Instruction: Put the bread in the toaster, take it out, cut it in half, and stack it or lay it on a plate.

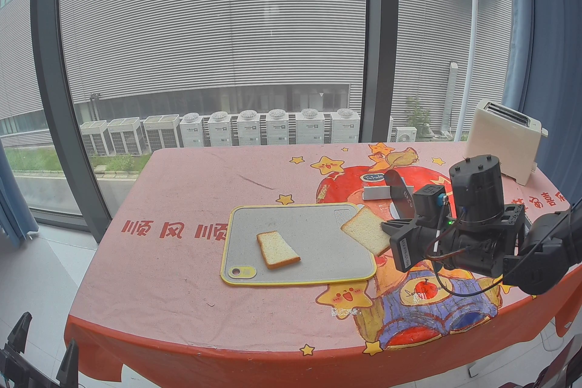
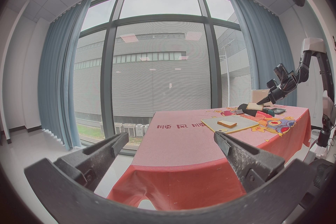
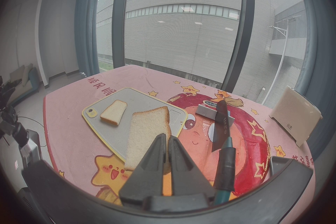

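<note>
A: Obs. 1, right side. Where is the bread?

B: Two halves. One half slice (image 1: 367, 230) is pinched between the closed fingers of the right gripper (image 3: 167, 137), held by one edge and tilted over the right rim of the cutting board (image 1: 315, 265). The left wrist view shows it raised clear of the table. The other half slice (image 1: 277, 249) lies flat on the board, left of centre, well apart from the held one.

A: Left side?

B: The left gripper (image 2: 170, 137) is off the table near its front left corner, with the fingers spread wide and nothing between them.

A: Surroundings?

B: The board is grey with a yellow rim and sits mid-table on a pink cartoon-print tablecloth (image 1: 182, 286). A black-bladed knife (image 3: 221, 130) rests across a small grey stand (image 3: 206, 111), just right of the board's far right corner and close beside the right gripper. Its handle points toward the robot. A cream toaster (image 1: 506, 147) stands at the far right corner of the table, slots up, well apart from the board. A large window runs behind the table, with blue curtains at its sides.

A: Obstructions?

B: The knife and stand lie between the board and the toaster. In the head view the right arm covers the tablecloth near the right front edge, so I cannot tell what sits there.
</note>
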